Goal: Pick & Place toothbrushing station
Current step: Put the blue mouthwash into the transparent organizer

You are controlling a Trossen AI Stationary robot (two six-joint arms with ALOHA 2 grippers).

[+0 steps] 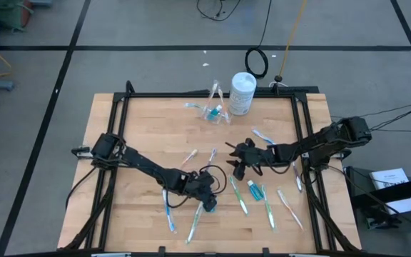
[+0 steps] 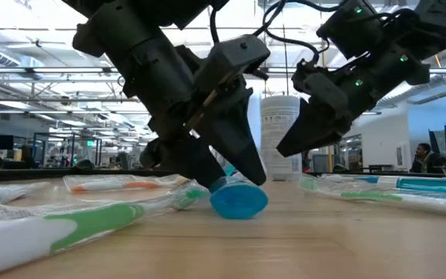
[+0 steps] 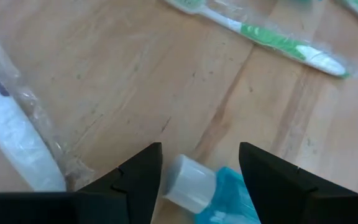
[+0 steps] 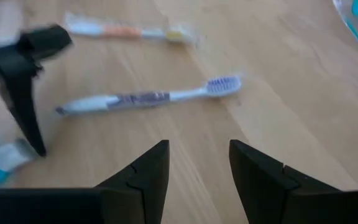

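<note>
- The left gripper (image 1: 209, 202) is reaching low over the wooden table (image 1: 141, 121), at about 6 o'clock from the table's centre, with its jaws spread apart.
- A small blue tube (image 3: 207, 190) with a grey-white cap is lying on the wood between the left gripper's two dark fingers (image 3: 135, 180); in the left wrist view the fingers are standing clear of it on either side, not pressing it.
- In the low view the blue tube's round end (image 2: 238, 201) is resting on the table under the left gripper's tips.
- The right gripper (image 1: 240, 158) is hovering near the table's centre, toward 3 o'clock, with its jaws parted and nothing between them.
- In the right wrist view a purple-handled toothbrush (image 4: 148, 98) is lying on bare wood ahead of the right gripper.
- The small clear cup (image 1: 215, 108) is standing toward 12 o'clock, holding something blue, just beside the white canister (image 1: 242, 93).
- A second blue tube (image 1: 252, 189) is lying at about 5 o'clock, between green toothbrushes (image 1: 238, 195).
- More wrapped toothbrushes are lying scattered across the near half of the table, from 7 o'clock round to 4 o'clock.
</note>
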